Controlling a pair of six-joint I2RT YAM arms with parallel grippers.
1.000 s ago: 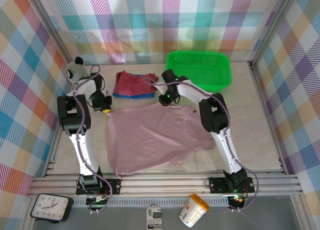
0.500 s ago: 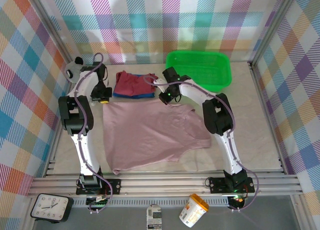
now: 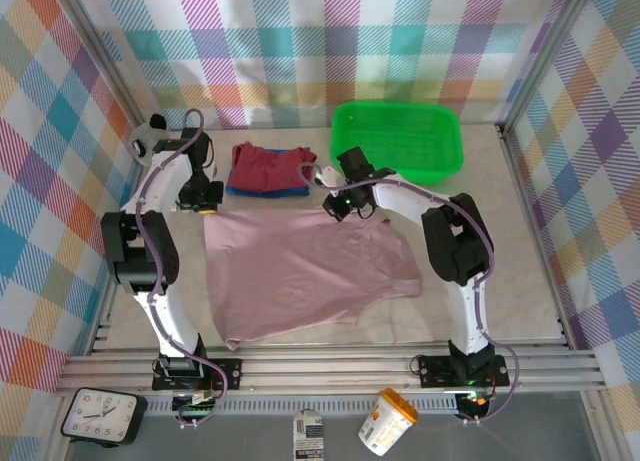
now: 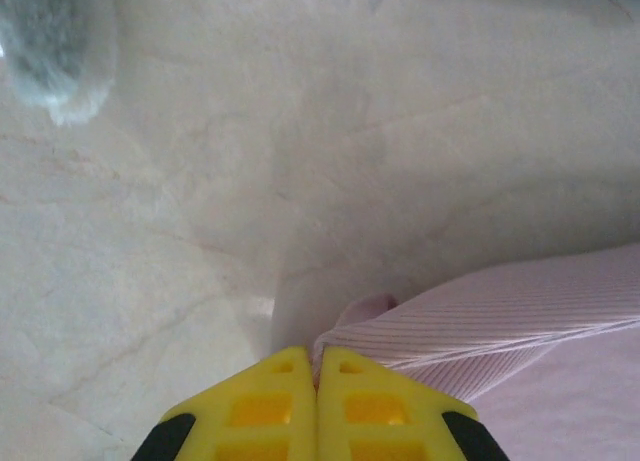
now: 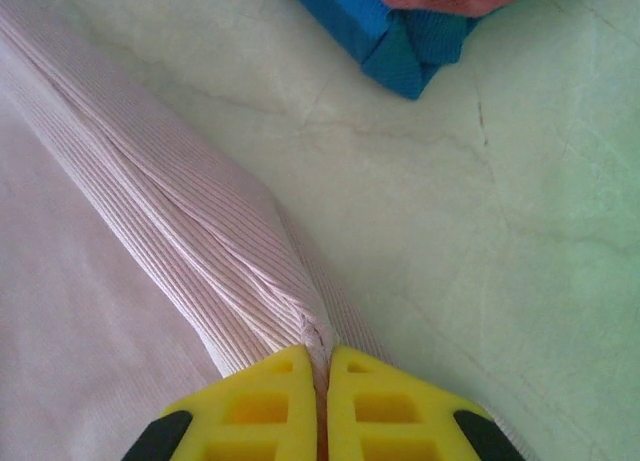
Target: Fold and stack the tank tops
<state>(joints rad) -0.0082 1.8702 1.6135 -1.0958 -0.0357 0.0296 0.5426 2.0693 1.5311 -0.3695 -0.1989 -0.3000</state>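
Gripping the pink tank top [image 3: 300,271] left of the green basket [image 3: 450,141] were left gripper [image 4: 317,373] and right gripper [image 5: 325,366]; writing on the tub [image 3: 388,421] was illegible.

green basket [image 3: 405,141], plush toy [image 3: 142,139], clock [image 3: 98,418]

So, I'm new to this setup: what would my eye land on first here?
The pale pink tank top spread flat mid-table, its far edge pinched by the left gripper and right gripper. Behind it, a folded dark red top lies on a blue top, beside a green basket.
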